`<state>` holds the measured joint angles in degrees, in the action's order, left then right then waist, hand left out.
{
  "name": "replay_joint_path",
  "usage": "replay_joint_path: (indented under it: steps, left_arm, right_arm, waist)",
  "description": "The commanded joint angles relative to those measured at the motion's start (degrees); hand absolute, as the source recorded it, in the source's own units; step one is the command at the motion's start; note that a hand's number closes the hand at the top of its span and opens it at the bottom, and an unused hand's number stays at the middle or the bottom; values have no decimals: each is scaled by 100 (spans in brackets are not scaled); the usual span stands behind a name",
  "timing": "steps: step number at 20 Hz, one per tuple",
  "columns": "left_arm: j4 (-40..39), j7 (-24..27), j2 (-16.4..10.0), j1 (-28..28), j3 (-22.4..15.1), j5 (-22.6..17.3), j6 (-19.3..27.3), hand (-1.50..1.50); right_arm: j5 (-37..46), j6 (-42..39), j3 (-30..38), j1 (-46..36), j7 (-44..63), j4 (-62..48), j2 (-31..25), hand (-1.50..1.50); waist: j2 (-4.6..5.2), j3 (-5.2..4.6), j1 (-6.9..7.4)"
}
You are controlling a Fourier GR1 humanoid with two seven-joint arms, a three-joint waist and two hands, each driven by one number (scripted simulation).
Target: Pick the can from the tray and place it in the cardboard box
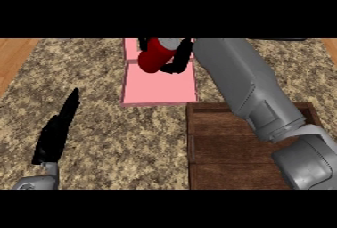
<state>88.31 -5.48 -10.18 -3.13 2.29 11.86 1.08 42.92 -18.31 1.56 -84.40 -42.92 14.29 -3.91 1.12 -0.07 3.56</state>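
Where the counter (112,133) ran to its far edge, the can (153,59) showed over the far end of the box (158,91), well apart from the tray (223,153) named in the task. It was a deep red cylinder with a pale grey top, tilted so that the top pointed away from the robot and a little to the right; its red side carried a soft highlight and no label that could be read. The right hand (178,60) had hold of it, the black thumb curled round its right side and the fingers showing at its upper left, while the grey right forearm (250,89) crossed above the tray's far corner. Whether the can touched the box's floor could not be told. The box was a flat pink shape with low walls, lying just beyond the dark brown wooden tray. At the lower left the left hand (56,129) rested over the speckled stone counter, its fingers straight and together, holding nothing.
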Motion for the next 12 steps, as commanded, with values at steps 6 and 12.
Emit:
replay_joint_path:
  steps: [6, 12]
  left_arm:
    - [-44, 31, 121, -59, -162, 85, -10, 0]
    - [45, 37, 157, -68, -245, 126, -29, 0]
  right_arm:
    - [63, 381, -262, 81, 555, -701, 385, -150]
    - [-192, 396, -255, 200, 442, -753, 389, -150]
  waist:
    - [58, -6, 214]
    - [56, -2, 268]
